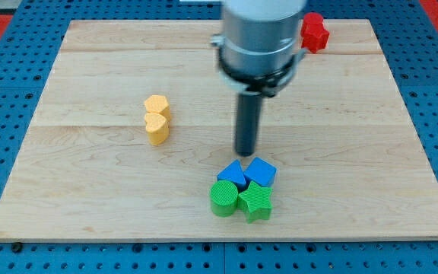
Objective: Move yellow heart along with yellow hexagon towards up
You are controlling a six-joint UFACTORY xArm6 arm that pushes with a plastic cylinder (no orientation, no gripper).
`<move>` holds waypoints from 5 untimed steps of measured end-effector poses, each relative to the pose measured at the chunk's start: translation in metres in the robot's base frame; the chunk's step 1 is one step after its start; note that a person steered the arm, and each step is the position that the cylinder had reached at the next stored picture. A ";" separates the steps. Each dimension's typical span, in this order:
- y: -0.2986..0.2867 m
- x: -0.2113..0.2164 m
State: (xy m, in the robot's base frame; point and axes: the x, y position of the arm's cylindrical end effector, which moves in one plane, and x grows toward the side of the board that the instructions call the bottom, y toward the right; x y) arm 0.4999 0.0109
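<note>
A yellow heart (157, 127) sits left of the board's middle, touching a yellow hexagon (157, 106) just above it. My tip (246, 152) is the lower end of a dark rod hanging from the grey arm (258, 38). It stands well to the right of the two yellow blocks and slightly below them. It is just above a cluster of blue and green blocks, apart from them.
A blue triangle-like block (233, 176), a blue cube (261, 171), a green cylinder (223, 198) and a green star (255, 202) sit packed together near the bottom middle. A red block (314, 32) is at the top right. The wooden board (90, 190) lies on blue pegboard.
</note>
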 end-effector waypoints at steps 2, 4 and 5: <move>-0.161 0.017; -0.172 -0.019; -0.166 -0.018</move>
State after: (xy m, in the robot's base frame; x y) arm 0.4815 -0.1553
